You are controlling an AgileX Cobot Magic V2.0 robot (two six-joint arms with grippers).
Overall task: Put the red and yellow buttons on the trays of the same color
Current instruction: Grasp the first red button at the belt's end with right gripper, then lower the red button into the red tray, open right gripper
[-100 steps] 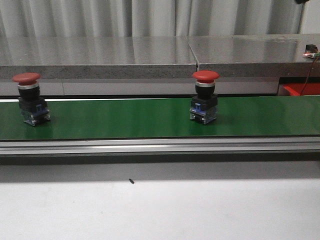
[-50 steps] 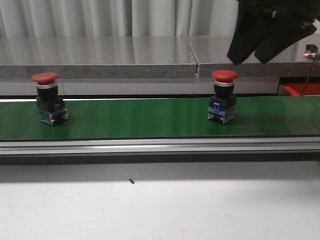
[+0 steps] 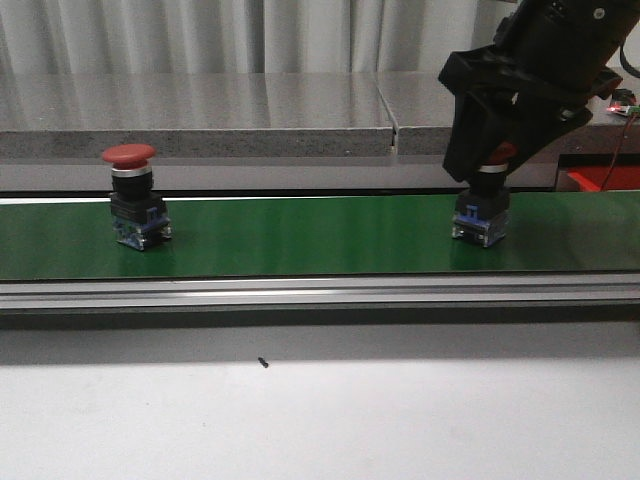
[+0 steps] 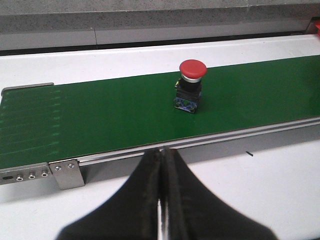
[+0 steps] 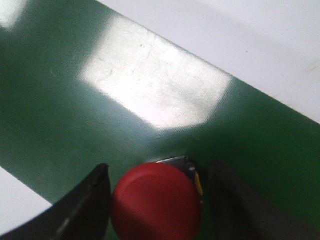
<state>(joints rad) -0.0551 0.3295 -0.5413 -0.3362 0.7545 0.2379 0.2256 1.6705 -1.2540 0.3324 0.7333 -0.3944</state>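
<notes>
Currently the right pincer (image 3: 492, 160) stands apart, one finger on each side of the red cap of the right button (image 3: 482, 212) on the green belt (image 3: 300, 238). Centre the cap between both fingers (image 5: 82, 207), then close. The other red button (image 3: 135, 198) stands well apart, leftward. Your left pincer (image 4: 161, 200) is together, holding nothing.

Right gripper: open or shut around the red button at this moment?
Open. In the right wrist view the right gripper has a finger on each side of the red button, with gaps showing.
</notes>
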